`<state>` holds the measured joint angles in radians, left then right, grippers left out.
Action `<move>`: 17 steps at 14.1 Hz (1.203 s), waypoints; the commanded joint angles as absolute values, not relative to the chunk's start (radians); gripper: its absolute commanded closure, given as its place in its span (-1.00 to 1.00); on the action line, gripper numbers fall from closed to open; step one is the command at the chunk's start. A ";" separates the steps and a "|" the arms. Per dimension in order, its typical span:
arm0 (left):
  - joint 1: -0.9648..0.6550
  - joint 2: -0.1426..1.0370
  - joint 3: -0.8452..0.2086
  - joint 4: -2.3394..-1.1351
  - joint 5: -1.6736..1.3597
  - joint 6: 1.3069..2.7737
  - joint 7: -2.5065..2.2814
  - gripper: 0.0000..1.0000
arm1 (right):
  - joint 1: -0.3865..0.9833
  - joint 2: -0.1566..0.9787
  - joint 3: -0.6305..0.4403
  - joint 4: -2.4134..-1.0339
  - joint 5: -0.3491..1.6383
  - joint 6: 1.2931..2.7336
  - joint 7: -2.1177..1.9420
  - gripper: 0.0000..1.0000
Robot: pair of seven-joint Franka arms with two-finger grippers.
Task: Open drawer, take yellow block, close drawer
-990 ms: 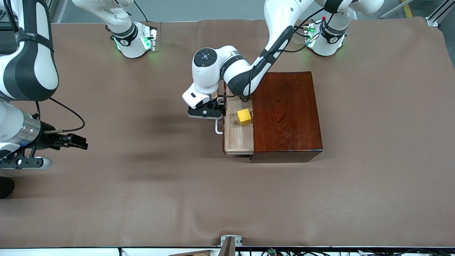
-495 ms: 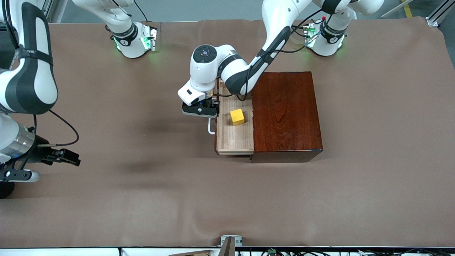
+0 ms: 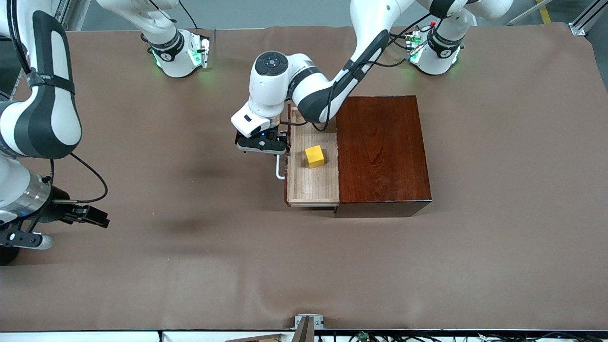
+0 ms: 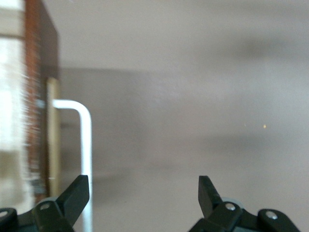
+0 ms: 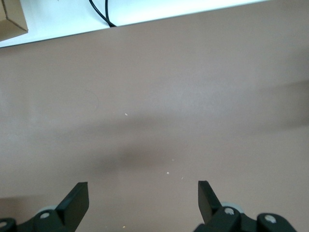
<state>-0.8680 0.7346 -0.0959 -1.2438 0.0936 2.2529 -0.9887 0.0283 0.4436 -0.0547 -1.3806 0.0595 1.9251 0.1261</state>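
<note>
The yellow block (image 3: 314, 156) lies loose on the floor of the drawer (image 3: 311, 183), about midway along the pulled-out part and nearer the wooden box (image 3: 382, 152) than the handle, so it is open from above and a downward reach should find it without fouling the box's top. It is a small, plain-faced cube, bright against the pale wood grain. The drawer stands out from the glossy reddish-brown box toward the right arm's end of the bench (image 3: 304, 266), far enough to show the whole block. Its white bar handle (image 4: 83, 145) is free: in the left wrist view the left gripper (image 4: 143, 195) has its fingers spread wide, one finger just beside the bar and nothing held, which suggests the pulling is done. The right gripper (image 5: 143, 198) waits high over bare bench at the right arm's end, fingers likewise wide apart and empty, well apart from the drawer.
</note>
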 commanded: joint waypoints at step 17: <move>-0.106 0.152 -0.100 -1.400 0.003 1.514 -0.035 -1.00 | 0.388 0.393 -0.044 -1.373 0.140 1.657 1.116 -1.00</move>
<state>-0.1236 0.1983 -0.0867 -1.3365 0.0179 1.5138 -0.0480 0.3255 0.3973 -0.0340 -1.3693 0.1309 1.6573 1.0078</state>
